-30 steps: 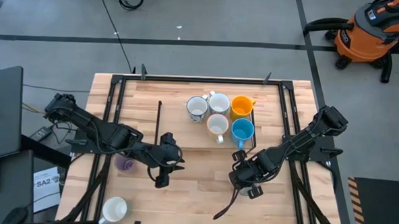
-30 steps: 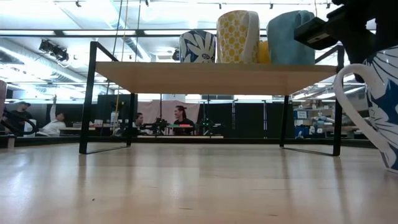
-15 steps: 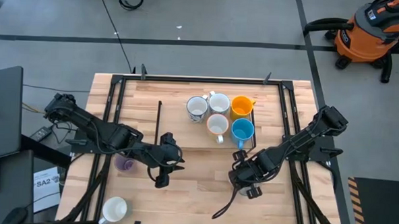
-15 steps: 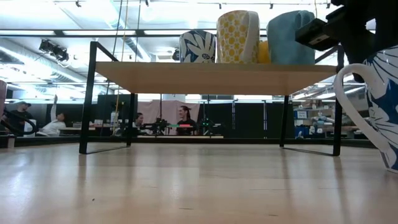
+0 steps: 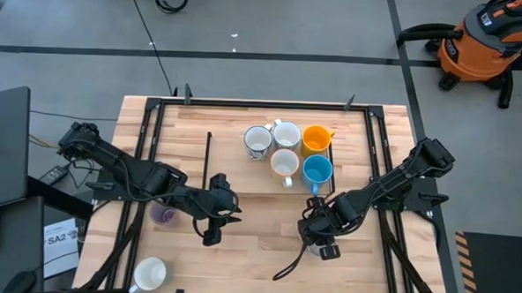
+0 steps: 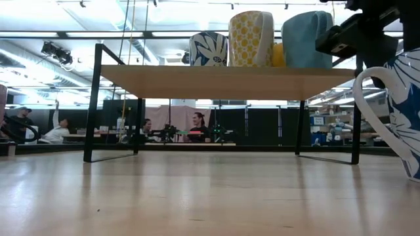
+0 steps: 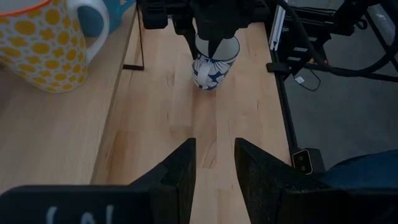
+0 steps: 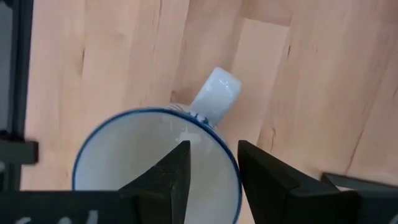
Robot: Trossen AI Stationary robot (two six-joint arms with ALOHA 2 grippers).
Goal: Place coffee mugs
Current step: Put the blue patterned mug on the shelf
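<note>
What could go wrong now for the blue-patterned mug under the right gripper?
The right gripper stands open across the rim of the blue-patterned mug, beside its handle, with one finger inside and one outside. If it rises at a slant, a finger may catch the rim and tip or drag the mug.

Workshop room around a light wooden tabletop (image 5: 256, 252)

A grey concrete floor (image 5: 275, 32) crossed by dark lines is seen from above, with an orange shop vacuum (image 5: 486, 46) at one corner and a black desk (image 5: 1, 144) alongside. Ceiling strip lights (image 6: 59, 36) and seated people (image 6: 197, 126) are shown beyond.
</note>
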